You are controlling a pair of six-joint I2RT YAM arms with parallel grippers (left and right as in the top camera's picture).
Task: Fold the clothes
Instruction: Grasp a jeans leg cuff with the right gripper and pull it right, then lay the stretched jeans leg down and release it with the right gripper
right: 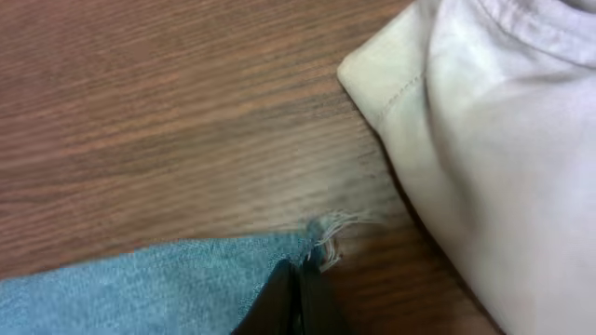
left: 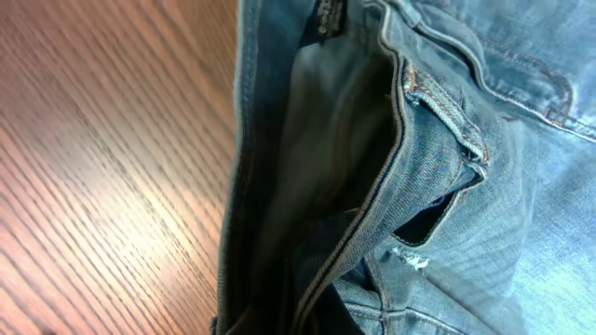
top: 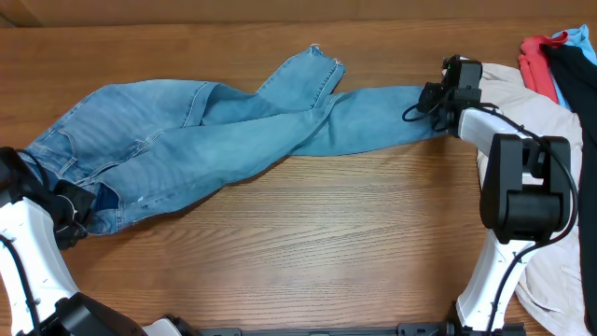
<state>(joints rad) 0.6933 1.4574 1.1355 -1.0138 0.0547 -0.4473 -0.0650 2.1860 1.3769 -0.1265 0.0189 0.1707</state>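
overhead, the jeans (top: pixel 233 126) lie stretched across the table (top: pixel 326 243), waist at the left, legs crossing and running off to the right. right gripper (top: pixel 438 101) is at the far end of the lower leg, and the right wrist view shows it pinched tight on the denim just beside the frayed hem (right: pixel 331 231), fingers (right: pixel 277 302) pressed together with the cloth between them. left gripper (top: pixel 67 207) sits at the waist end. its fingers don't show clearly in the left wrist view, but it is closed right down and the waistband (left: pixel 410 121) runs straight toward it, so that reads as a pinch on the waist. the step looks like straightening the held leg, hem pulled out to the right. to do it well: draw the hem farther to the right until the leg lies straight, and pin the waist so the cloth doesn't slide. watch the upper leg, it's crossed and unheld and could bunch. beige garment (right: pixel 503 140) lies near the hem, apart from the grip, so steer clear of it.
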